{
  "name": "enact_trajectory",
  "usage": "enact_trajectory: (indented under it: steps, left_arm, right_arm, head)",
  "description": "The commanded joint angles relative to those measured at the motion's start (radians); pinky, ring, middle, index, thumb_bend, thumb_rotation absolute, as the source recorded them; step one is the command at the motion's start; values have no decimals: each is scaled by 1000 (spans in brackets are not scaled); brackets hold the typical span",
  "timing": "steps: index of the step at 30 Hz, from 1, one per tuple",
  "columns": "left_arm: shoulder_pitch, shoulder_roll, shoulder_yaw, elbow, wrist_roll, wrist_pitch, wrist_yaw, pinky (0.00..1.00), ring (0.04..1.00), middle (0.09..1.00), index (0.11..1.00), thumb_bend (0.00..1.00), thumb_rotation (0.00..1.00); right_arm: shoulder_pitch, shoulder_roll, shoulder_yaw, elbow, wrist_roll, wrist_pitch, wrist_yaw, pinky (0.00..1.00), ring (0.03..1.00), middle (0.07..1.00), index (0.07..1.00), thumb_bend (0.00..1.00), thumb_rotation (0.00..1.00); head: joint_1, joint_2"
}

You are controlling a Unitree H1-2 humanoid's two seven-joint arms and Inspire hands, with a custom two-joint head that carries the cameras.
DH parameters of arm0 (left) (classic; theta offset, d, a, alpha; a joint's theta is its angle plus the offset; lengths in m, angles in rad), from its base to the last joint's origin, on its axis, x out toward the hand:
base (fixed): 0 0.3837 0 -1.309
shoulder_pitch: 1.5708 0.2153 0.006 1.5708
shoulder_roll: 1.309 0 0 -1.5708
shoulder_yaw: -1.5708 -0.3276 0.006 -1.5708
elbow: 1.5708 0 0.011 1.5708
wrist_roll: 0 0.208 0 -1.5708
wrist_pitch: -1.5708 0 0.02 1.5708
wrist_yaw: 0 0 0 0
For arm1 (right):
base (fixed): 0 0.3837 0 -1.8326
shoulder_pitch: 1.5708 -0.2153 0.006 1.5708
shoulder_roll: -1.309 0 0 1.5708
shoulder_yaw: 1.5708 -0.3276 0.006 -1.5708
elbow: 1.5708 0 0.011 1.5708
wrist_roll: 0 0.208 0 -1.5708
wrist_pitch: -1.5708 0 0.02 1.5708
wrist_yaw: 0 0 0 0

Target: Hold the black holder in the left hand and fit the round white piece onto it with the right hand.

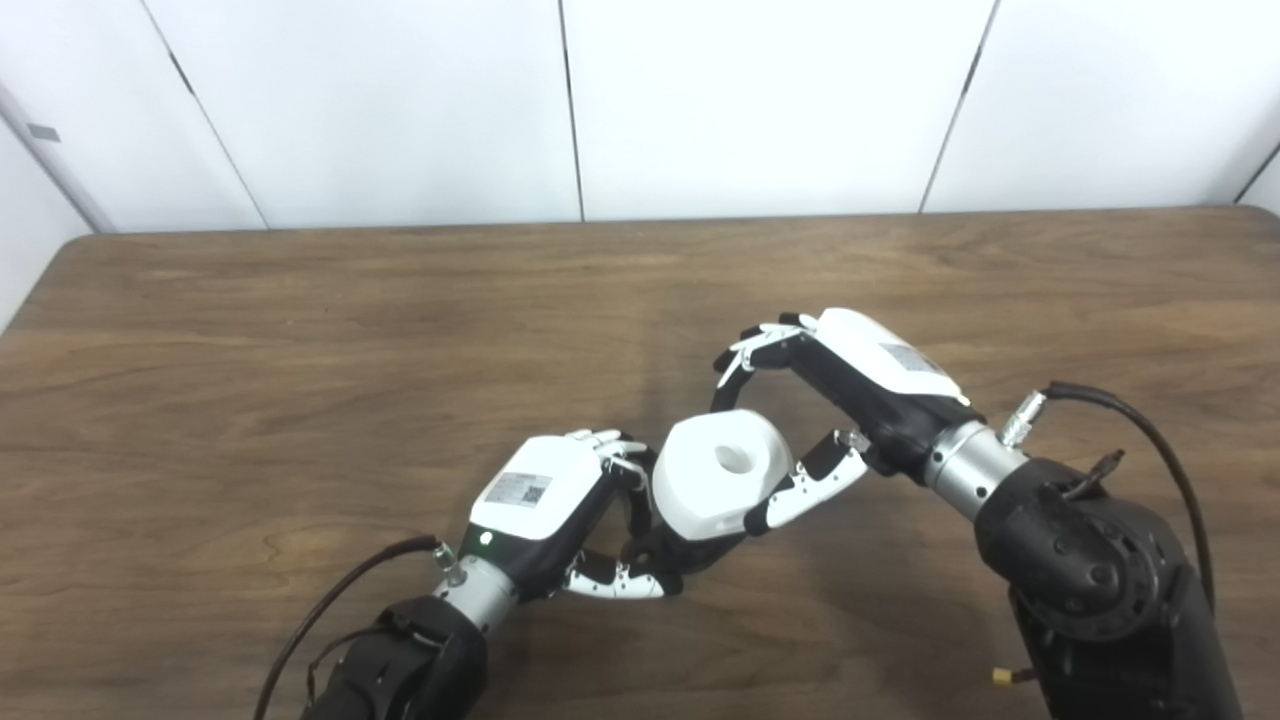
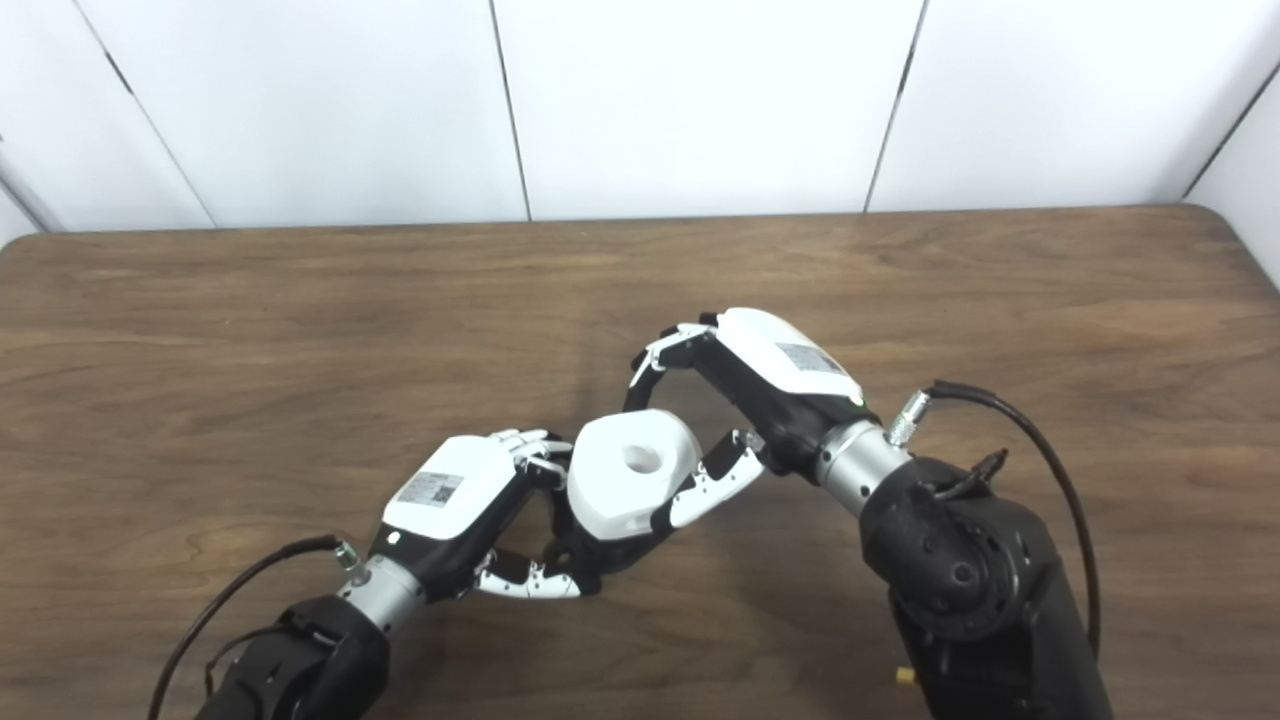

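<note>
The round white piece [image 1: 718, 478] with a hole in its top sits over the black holder [image 1: 672, 557], which shows only as a dark part under it. My left hand [image 1: 560, 510] is shut on the black holder, its fingers curled around it from the left. My right hand [image 1: 820, 400] comes in from the right and is part open around the white piece, fingers over its far side and thumb against its near right side. Whether the piece is fully seated on the holder is hidden.
Both hands meet near the middle front of a brown wooden table [image 1: 300, 380]. White wall panels [image 1: 400, 110] stand behind its far edge. Black cables [image 1: 1150, 430] trail from both wrists.
</note>
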Motion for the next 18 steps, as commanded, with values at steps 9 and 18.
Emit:
enact_trajectory:
  steps: [9, 18]
  left_arm:
    - [24, 0, -44, 69, 32, 32, -89, 883, 884, 820, 486, 523, 55]
    - [20, -1, -48, 63, 32, 42, -93, 877, 882, 819, 486, 523, 56]
  right_arm:
    - [-17, 2, 20, -30, 4, -22, -27, 985, 889, 784, 481, 526, 142]
    - [-14, -13, 45, -14, -5, -30, -23, 1000, 901, 790, 481, 525, 142]
  head:
    - [3, 7]
    - [5, 13]
